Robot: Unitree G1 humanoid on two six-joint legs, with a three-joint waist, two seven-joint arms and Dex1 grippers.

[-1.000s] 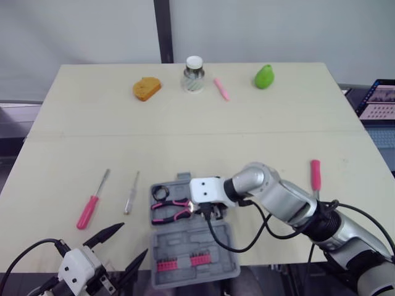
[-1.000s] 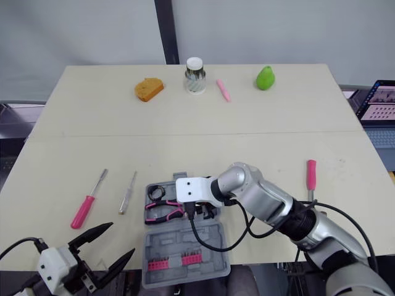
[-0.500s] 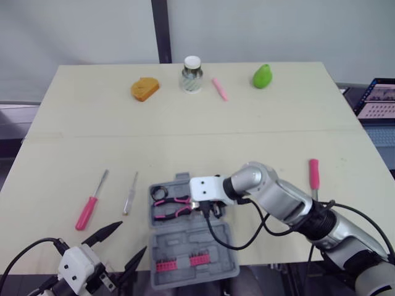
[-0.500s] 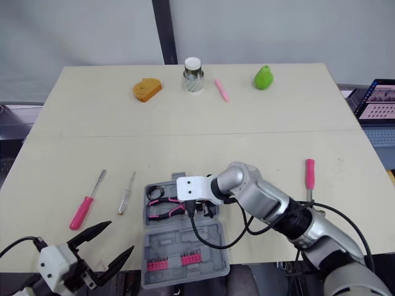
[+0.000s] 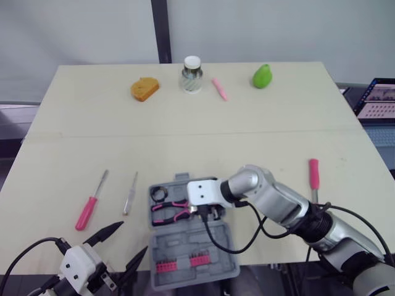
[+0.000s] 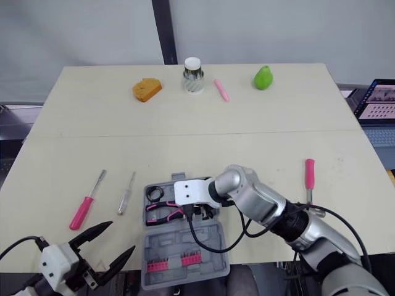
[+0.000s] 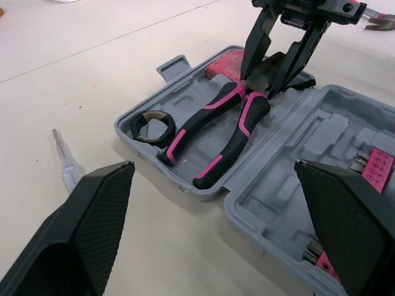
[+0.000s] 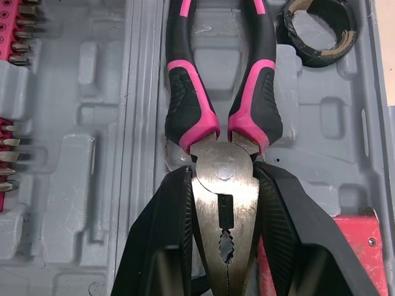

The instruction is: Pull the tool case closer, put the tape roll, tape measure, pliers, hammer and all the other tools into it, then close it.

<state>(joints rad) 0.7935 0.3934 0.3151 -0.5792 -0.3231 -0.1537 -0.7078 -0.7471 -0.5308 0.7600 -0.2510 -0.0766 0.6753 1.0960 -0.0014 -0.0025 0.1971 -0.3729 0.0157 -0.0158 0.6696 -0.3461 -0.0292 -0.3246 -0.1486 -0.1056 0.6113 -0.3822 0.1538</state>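
Hovering just off the near edge of the table, the left gripper [image 5: 134, 237] has its two black fingers spread wide, with nothing between them. Right in front of it the grey tool case [image 5: 197, 237] lies open and flat. Its near half carries rows of bits in pink holders [image 5: 179, 263].

Over to the far half: the pliers [image 5: 171, 211] lie in it, pink-and-black handles pointing away from the right gripper [image 8: 222, 169]. That gripper's fingers are pressed against both sides of the steel head, clamping it. The tape roll [image 5: 160, 193] sits in the case corner just beside the handles. A red block [image 8: 355, 237] lies in the case by the gripper.

Left of the case, on the bare table, lie a clear-handled screwdriver [image 5: 130, 194] and a pink-handled screwdriver [image 5: 88, 209]. Well to the right lies the pink-handled hammer [image 5: 315, 176].

Along the far edge: a piece of bread [image 5: 145, 89], a white-lidded jar [image 5: 192, 74], a pink marker [image 5: 220, 89] and a green pear [image 5: 261, 76]. A laptop [image 5: 376, 102] glows off to the right, its screen text too small to read.
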